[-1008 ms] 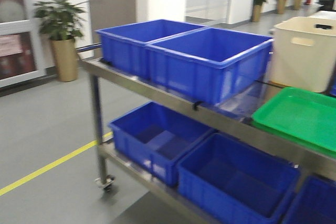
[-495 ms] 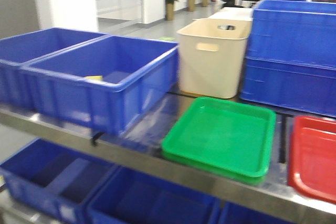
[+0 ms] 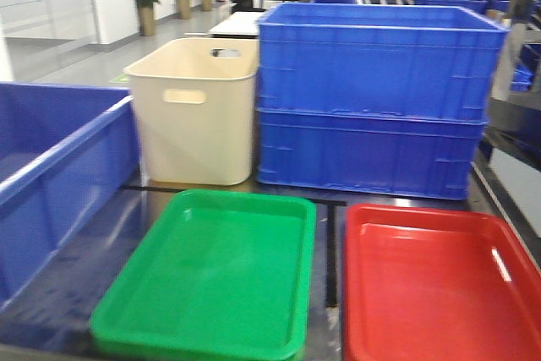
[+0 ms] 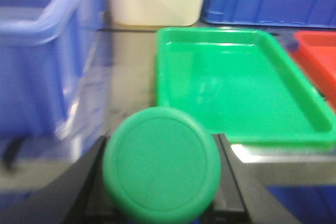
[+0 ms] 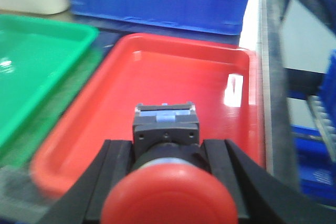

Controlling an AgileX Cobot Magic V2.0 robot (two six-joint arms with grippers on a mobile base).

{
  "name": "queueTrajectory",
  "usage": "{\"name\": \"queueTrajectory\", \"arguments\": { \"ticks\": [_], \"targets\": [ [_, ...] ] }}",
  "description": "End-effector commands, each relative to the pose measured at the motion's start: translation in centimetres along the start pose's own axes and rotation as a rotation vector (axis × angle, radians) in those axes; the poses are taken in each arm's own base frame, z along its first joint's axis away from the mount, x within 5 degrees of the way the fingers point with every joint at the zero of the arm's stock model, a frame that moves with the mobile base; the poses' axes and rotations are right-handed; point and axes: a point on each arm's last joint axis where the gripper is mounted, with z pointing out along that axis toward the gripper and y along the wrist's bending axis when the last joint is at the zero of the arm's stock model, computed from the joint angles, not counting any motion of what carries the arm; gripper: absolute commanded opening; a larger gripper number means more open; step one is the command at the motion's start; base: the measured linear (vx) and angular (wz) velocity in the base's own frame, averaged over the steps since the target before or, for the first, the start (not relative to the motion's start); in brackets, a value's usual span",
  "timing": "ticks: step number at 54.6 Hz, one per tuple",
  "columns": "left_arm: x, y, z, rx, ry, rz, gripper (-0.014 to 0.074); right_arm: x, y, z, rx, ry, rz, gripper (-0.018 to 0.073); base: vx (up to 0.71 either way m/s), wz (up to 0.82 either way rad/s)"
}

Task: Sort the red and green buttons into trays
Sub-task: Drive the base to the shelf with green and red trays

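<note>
Both hands are loaded, so the step in hand looks like the carry to the trays, with the drop not yet made. In the left wrist view the left hand [image 4: 160, 192] is closed on a green button [image 4: 161, 163], its domed cap filling the near part of the picture between the dark fingers; the green tray [image 4: 239, 85] lies beyond it and a little to the right, empty as far as can be seen. In the right wrist view the right hand [image 5: 167, 182] is closed on a red button [image 5: 169, 200], red cap nearest the camera and dark body pointing away, with the red tray [image 5: 157, 93] straight ahead and empty. The front view shows the two trays side by side on the steel shelf [image 3: 331, 247], green on the left and red on the right, with a narrow gap between them. Behind them stand a cream tub [image 3: 196, 112] and stacked blue crates [image 3: 372, 95], and another blue crate [image 3: 51, 175] sits at the left. The views are blurred, so the height of the buttons above the trays cannot be judged. The next move, by my reading, is to bring each hand forward over the middle of its matching tray, lower it near the floor of the tray, and open the fingers so the round-capped button does not roll to the rim.
</note>
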Motion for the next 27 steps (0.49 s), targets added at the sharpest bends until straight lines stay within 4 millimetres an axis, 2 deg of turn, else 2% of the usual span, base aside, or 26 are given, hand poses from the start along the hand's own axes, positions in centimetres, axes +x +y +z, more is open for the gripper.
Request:
{"name": "queueTrajectory", "arguments": {
  "ticks": [1, 14, 27],
  "targets": [
    [-1.54, -0.03, -0.33, -0.005, -0.106, -0.016, 0.0000, -1.62, 0.03, -0.53, -0.005, -0.117, -0.011, -0.0009, 0.24, -0.44],
    [-1.54, -0.03, -0.33, -0.005, -0.106, -0.016, 0.0000, -1.62, 0.03, -0.53, -0.005, -0.117, -0.011, -0.0009, 0.21, -0.33],
    [-1.54, -0.03, -0.33, -0.005, -0.106, -0.016, 0.0000, -1.62, 0.03, -0.53, -0.005, -0.117, -0.011, -0.0009, 0.16, -0.15]
  ]
}}
